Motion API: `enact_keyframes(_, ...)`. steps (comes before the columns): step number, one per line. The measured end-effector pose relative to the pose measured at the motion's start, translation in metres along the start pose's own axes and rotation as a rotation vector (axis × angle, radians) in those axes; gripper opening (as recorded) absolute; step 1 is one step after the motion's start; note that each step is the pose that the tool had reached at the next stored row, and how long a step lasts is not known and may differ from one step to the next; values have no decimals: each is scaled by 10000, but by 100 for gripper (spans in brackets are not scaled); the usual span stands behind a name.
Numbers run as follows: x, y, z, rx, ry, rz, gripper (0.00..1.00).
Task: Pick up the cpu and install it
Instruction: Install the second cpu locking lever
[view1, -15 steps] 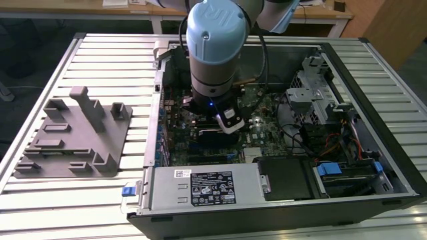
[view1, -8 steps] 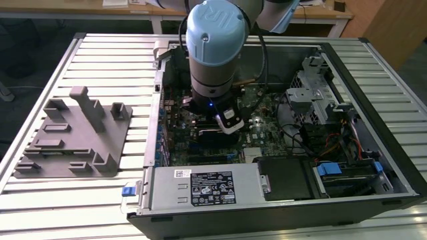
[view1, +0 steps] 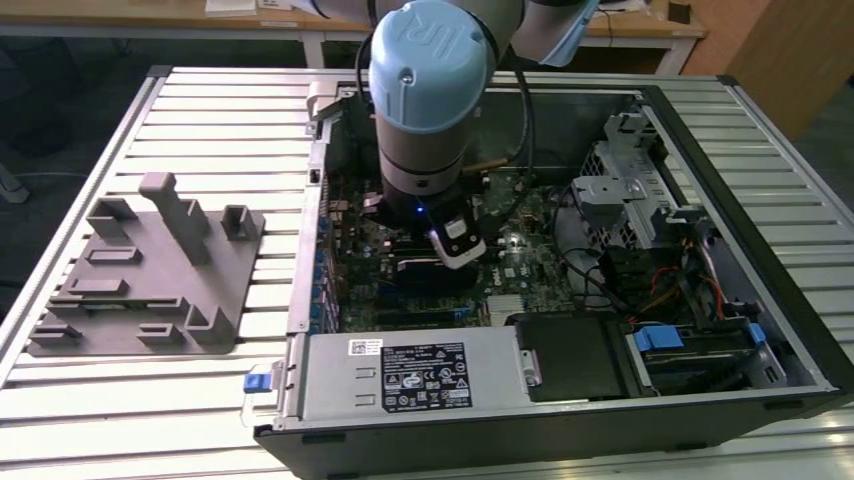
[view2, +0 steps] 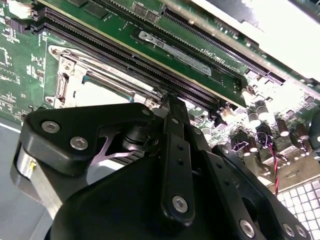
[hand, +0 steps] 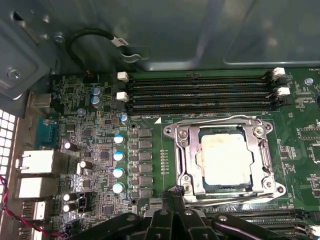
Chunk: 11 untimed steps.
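Observation:
The cpu (hand: 222, 160), a flat silver-white square, lies inside the metal-framed socket (hand: 176, 150) on the green motherboard. Nothing is holding it. In the second wrist view a strip of the cpu (view2: 102, 92) shows inside the socket frame (view2: 62, 75). My gripper (hand: 176, 190) hovers at the socket's edge, beside the cpu and apart from it, with its black fingertips together and nothing between them. In the second wrist view the gripper (view2: 167, 97) tapers to one closed tip above the memory slots. In the exterior view the arm (view1: 424, 100) reaches down into the open computer case (view1: 747, 240).
Memory slots (hand: 200, 92) run along one side of the socket, and capacitors (hand: 118, 156) and rear ports (hand: 37, 162) lie on another side. The grey plastic tray with posts (view1: 147, 280) stands on the slatted table at the exterior view's left. A power supply (view1: 407, 375) and drive cages (view1: 634, 190) crowd the case.

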<state>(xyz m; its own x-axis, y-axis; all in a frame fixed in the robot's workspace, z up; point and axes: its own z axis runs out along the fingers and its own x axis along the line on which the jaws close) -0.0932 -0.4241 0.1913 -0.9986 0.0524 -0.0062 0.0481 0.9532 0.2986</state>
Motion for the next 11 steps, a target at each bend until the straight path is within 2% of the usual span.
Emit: enact_keyframes(11,18,23,33,-1,-1,-1,11)
